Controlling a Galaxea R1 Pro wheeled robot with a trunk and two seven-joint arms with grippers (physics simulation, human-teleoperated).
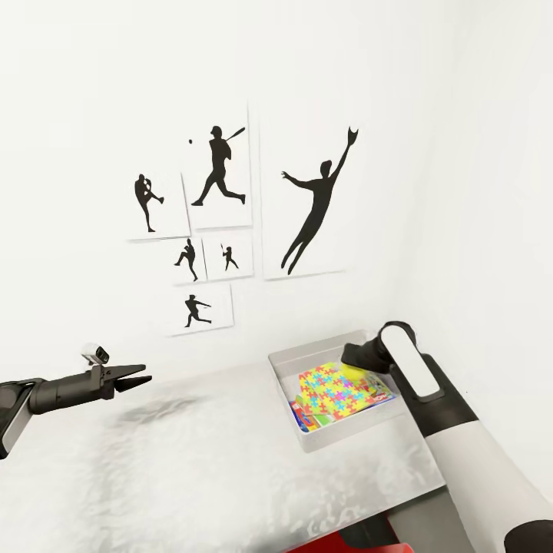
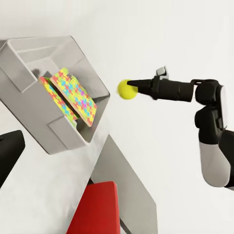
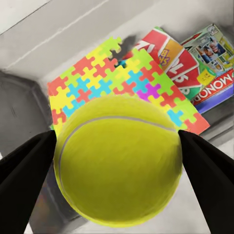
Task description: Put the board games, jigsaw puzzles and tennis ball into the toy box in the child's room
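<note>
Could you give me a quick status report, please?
Right claw shut on yellow-green tennis ball, above light grey toy box. Left claw empty, over white table. Colourful jigsaw puzzles and board games inside. Nothing blocking.

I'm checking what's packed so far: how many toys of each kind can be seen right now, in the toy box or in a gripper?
Jigsaw puzzles, in the toy box: 2
Board games, under the puzzles: 3 visible
Tennis ball, held in the right gripper above the box: 1
Total: 6

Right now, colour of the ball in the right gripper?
Yellow-green tennis ball, clearest in the right wrist view.
</note>
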